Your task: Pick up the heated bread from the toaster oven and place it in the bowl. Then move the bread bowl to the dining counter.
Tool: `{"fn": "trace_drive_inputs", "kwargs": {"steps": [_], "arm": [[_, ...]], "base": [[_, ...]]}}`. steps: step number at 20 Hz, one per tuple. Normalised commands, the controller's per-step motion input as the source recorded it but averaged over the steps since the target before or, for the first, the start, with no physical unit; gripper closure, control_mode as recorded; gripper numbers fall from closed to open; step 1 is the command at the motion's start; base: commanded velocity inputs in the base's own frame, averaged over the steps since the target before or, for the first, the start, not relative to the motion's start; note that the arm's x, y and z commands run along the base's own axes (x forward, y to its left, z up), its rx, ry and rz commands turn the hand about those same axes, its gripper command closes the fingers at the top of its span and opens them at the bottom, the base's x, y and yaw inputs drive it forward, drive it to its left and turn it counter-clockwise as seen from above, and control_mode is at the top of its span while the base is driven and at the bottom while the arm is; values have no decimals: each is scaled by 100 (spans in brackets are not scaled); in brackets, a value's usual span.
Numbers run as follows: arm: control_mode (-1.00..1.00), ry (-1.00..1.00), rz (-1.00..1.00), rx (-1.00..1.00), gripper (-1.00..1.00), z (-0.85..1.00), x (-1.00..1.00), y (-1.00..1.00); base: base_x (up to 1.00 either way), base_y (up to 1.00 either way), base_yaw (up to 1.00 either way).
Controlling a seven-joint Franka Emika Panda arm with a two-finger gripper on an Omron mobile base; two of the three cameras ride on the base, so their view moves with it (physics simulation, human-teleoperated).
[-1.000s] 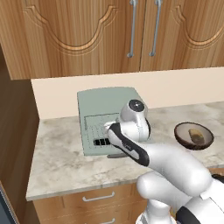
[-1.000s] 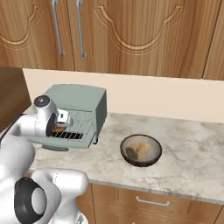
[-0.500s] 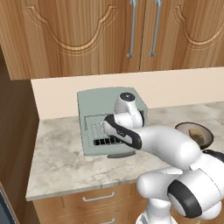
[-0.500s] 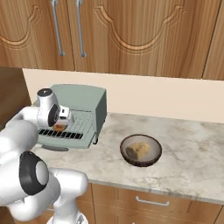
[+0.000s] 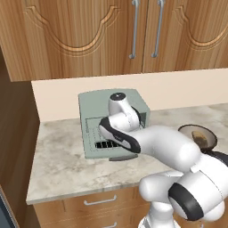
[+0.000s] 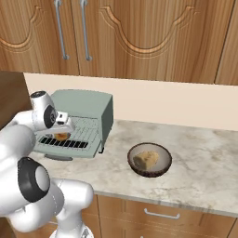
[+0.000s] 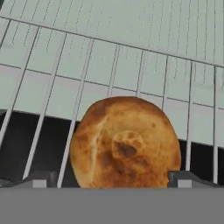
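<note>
- I see the golden-brown bread [image 7: 125, 143] lying on the wire rack [image 7: 113, 70], toward 6 o'clock.
- My fingertips [image 7: 38, 180] flank it at 8 and 4 o'clock, spread apart.

The bench [image 6: 195, 158] is a light marbled stone top over wooden drawers, running under wooden wall cabinets. The toaster oven [image 6: 86, 109] stands toward its left end, against the back edge, with its drop-down door lowered toward the front edge. The bowl [image 6: 149, 160] sits directly on the stone to the oven's right, about midway between the back and front edges and apart from the oven, holding a pale lump.
</note>
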Motion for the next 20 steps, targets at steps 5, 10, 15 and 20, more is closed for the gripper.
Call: {"fn": "trace_drive_inputs", "kwargs": {"steps": [5,10,15,20], "arm": [[-100,-3,-1,0,-100,0,-2,-35],[-100,-1,-1,0,-100,-4,0,-4],[-100,-2,0,0,-100,-15,2,6],[-100,-11,0,0,100,-22,0,0]], "base": [[0,0,0],[0,0,0],[0,0,0],[0,0,0]]}}
